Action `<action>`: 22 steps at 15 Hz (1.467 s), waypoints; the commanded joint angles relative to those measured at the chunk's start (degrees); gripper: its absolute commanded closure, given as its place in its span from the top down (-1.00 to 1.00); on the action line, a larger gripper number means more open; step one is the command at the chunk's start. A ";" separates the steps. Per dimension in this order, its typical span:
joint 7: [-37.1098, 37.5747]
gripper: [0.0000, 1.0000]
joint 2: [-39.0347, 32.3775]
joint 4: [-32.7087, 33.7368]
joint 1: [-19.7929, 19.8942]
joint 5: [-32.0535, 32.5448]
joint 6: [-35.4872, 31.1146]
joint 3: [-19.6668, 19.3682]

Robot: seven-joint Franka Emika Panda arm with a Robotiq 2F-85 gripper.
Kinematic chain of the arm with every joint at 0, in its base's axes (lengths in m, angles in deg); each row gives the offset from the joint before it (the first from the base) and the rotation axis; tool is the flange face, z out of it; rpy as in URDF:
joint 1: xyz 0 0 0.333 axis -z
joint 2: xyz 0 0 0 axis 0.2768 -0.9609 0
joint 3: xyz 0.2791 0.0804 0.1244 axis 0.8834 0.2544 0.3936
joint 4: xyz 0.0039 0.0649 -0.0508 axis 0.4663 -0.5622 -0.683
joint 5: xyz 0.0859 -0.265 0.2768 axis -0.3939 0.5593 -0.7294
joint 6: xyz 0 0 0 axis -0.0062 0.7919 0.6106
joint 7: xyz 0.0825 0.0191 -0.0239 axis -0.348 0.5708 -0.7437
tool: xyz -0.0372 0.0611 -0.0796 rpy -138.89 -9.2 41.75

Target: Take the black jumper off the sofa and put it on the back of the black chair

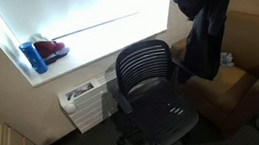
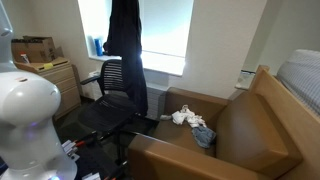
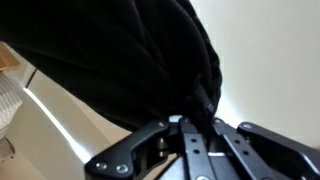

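The black jumper (image 1: pixel 203 17) hangs high in the air, held from above; it also shows in an exterior view (image 2: pixel 125 45) and fills the wrist view (image 3: pixel 120 50). My gripper (image 3: pixel 195 122) is shut on a bunch of its fabric. The gripper itself is out of frame at the top in both exterior views. The black mesh chair (image 1: pixel 146 85) stands below and beside the hanging jumper; in an exterior view (image 2: pixel 112 95) the jumper hangs just in front of the chair back. The brown sofa (image 2: pixel 215 135) is to the side.
A window sill holds a blue bottle (image 1: pixel 33 57) and a red item (image 1: pixel 53 49). A radiator (image 1: pixel 83 104) is under the window. Light cloths (image 2: pixel 190 122) lie on the sofa seat. A wooden drawer unit with a box (image 2: pixel 45 65) stands by the wall.
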 commanded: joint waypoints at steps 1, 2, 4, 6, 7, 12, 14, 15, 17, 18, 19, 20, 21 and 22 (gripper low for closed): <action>0.23 -0.96 -4.50 4.59 -1.42 -0.72 4.54 -1.39; -0.40 -0.96 -7.94 8.83 -2.19 -0.05 7.22 -1.28; 2.57 -0.96 -12.56 14.33 -4.21 4.68 12.00 -2.25; 5.39 -0.96 -16.31 19.53 -6.95 8.28 15.02 -3.89; 7.95 -0.96 -18.15 22.31 -8.77 11.04 16.92 -5.02; 13.77 -0.96 -27.24 36.38 -15.62 24.18 20.96 -8.37; 15.07 -0.96 -30.87 41.90 -17.69 29.99 19.80 -9.41; 15.72 -0.96 -32.65 44.63 -18.66 32.79 19.13 -9.98; 17.38 -0.96 -36.38 50.07 -20.31 38.11 17.12 -10.93; 18.10 -0.96 -38.25 52.72 -20.97 40.27 16.02 -11.26; 18.41 -0.96 -39.92 55.08 -21.59 41.91 15.26 -11.47; 19.89 -0.96 -40.79 56.14 -21.99 43.53 14.60 -11.67; 20.95 -0.96 -39.60 54.21 -23.62 40.19 14.90 -16.02; 19.16 -0.96 -40.40 55.30 -24.03 37.76 16.27 -15.85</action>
